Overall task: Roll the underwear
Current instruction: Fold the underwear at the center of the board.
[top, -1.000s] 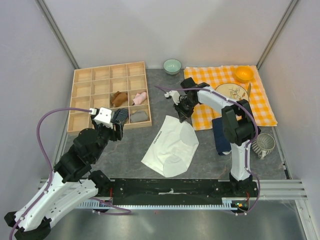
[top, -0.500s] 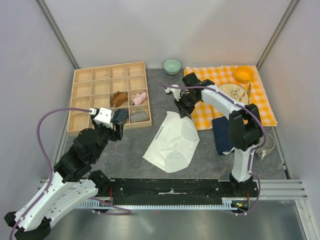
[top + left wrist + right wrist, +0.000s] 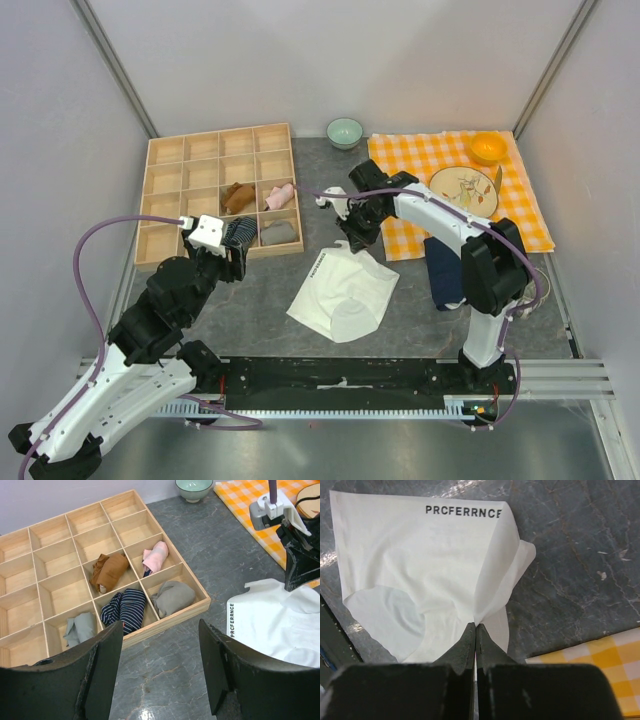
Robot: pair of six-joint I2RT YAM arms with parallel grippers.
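Observation:
The cream-white underwear lies partly folded on the grey table, its printed band toward the left; it also shows in the right wrist view and the left wrist view. My right gripper is shut on the underwear's far edge and holds that corner lifted over the rest. The rust-brown underwear sits rolled in a compartment of the wooden tray, also in the left wrist view. My left gripper is open and empty above the table beside the tray's near edge.
The tray also holds a striped sock bundle, a pink roll and grey rolls. An orange checked cloth with a plate and orange bowl lies at right, a green bowl behind, a dark blue cloth nearby.
My right gripper has moved left and toward the near side with the underwear's edge, folding that side over. The garment is about as wide as before. The left arm has not moved.

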